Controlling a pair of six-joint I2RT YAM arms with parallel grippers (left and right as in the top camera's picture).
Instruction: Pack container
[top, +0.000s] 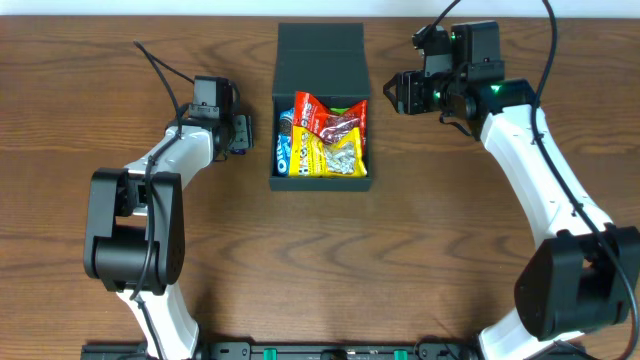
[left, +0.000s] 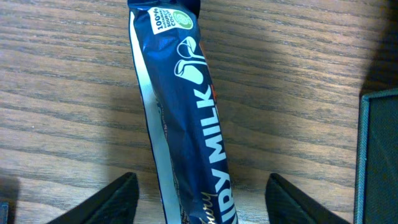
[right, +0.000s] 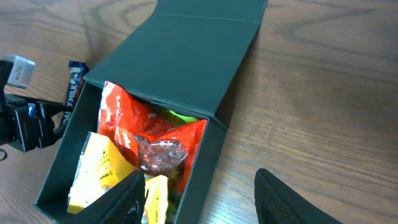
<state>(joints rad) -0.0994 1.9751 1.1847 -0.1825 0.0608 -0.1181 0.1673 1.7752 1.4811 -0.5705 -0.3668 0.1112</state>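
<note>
The dark teal-green, matte, square rigid container (top: 320, 50) sits at the far middle of the brown wooden table (top: 450, 250), its hinged flap lid folded back flat. Packing looks well advanced: a glossy red packet (top: 335, 118), a yellow packet (top: 335, 155) and a blue biscuit packet (top: 285, 150) already fill the container. One item appears left outside, a long dark blue foil-wrapped chocolate bar (left: 186, 93) lying on the table just beside the container's left wall. The left gripper (left: 202, 180) hovers over it, fingers spread on either side and not visibly touching it. The right gripper (right: 200, 177) hangs near the container's right side, spread and empty. What likely remains is grasping the bar, loading it, and perhaps closing the lid.
</note>
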